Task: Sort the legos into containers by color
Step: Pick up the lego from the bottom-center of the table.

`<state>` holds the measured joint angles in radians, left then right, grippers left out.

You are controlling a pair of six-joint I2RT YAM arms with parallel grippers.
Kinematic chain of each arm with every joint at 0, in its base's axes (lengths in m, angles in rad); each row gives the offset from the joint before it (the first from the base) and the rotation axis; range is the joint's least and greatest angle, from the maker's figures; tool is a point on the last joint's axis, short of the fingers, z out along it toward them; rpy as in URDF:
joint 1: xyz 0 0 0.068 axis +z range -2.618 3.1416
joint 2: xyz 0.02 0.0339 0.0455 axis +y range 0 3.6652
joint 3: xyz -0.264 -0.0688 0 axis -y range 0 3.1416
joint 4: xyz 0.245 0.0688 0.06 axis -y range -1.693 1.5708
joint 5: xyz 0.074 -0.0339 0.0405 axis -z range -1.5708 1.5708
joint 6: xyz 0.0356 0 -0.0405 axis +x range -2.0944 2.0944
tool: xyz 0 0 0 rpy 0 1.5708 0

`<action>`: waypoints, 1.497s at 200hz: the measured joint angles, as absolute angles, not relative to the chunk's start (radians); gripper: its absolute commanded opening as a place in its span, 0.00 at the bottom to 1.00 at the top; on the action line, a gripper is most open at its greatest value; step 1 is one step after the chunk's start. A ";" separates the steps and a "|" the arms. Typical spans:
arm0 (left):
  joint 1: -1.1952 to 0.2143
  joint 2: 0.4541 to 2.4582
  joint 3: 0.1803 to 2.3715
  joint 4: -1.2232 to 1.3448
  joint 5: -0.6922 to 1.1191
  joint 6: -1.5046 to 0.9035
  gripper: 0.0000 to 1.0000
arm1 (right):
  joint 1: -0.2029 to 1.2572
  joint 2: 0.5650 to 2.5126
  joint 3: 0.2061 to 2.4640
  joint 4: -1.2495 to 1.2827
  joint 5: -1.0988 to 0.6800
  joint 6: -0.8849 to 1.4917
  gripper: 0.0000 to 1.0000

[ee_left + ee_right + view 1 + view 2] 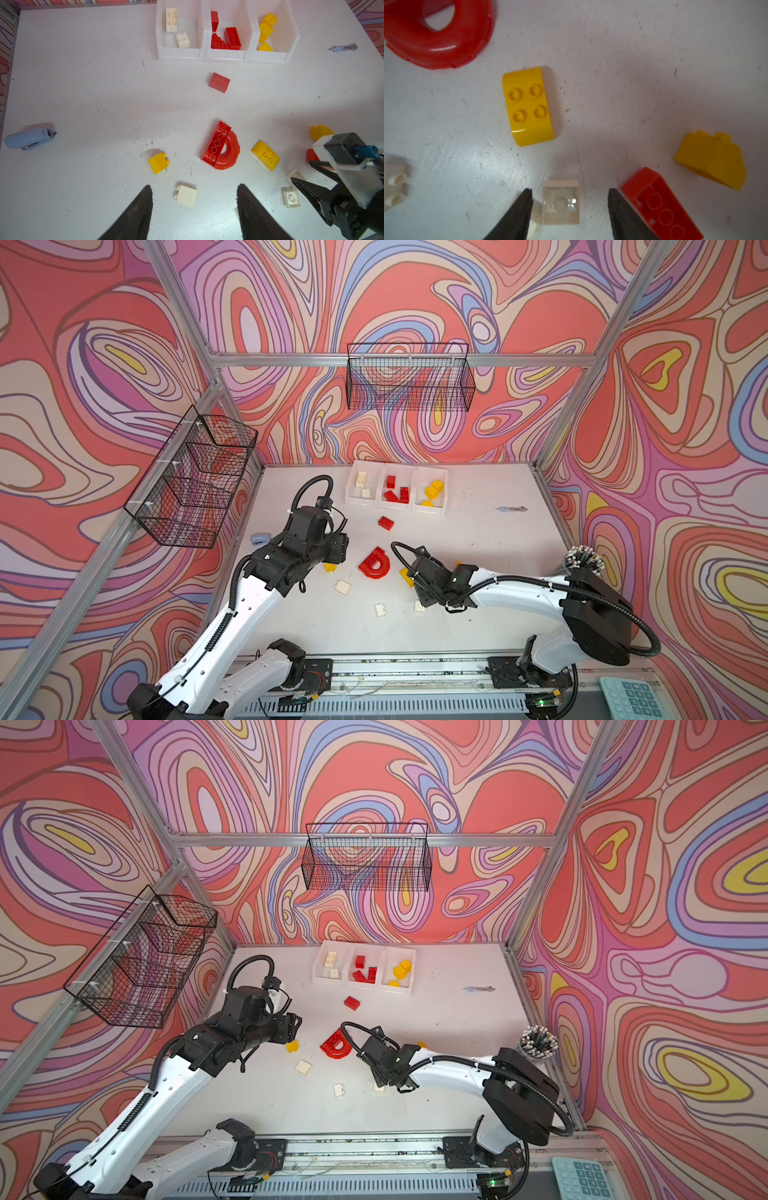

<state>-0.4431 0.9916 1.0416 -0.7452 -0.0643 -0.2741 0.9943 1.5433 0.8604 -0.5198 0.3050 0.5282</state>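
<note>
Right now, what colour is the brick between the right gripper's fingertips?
White brick; the right wrist view shows it best.

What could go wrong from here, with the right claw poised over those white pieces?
1. The right claw stands open around a small upturned white brick, but a second white piece lies right beside it. Closing might pinch both or flick one away.
2. A red brick sits just outside the jaws and could get nudged as they close.
3. The left claw, open above a white square brick, is close by, so the arms might collide.
</note>
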 measured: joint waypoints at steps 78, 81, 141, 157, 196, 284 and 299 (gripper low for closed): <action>-0.443 0.990 1.038 -0.728 -0.060 -0.276 0.65 | 0.997 1.567 0.858 -0.511 0.299 0.545 0.63; -0.443 0.990 1.038 -0.728 -0.060 -0.277 0.65 | 0.997 1.569 0.858 -0.511 0.299 0.545 0.63; -0.443 0.993 1.038 -0.728 -0.046 -0.285 0.65 | 0.997 1.584 0.826 -0.500 0.299 0.545 0.58; -0.443 1.002 1.038 -0.728 -0.041 -0.285 0.67 | 0.997 1.588 0.821 -0.496 0.299 0.545 0.56; -0.443 1.021 1.038 -0.728 -0.030 -0.285 0.78 | 0.997 1.606 0.818 -0.466 0.292 0.545 0.50; -0.443 1.019 1.037 -0.728 -0.035 -0.285 0.92 | 1.004 1.612 0.818 -0.436 0.276 0.545 0.22; -0.443 1.019 1.038 -0.728 -0.036 -0.286 0.94 | 1.006 1.612 0.818 -0.437 0.277 0.545 0.22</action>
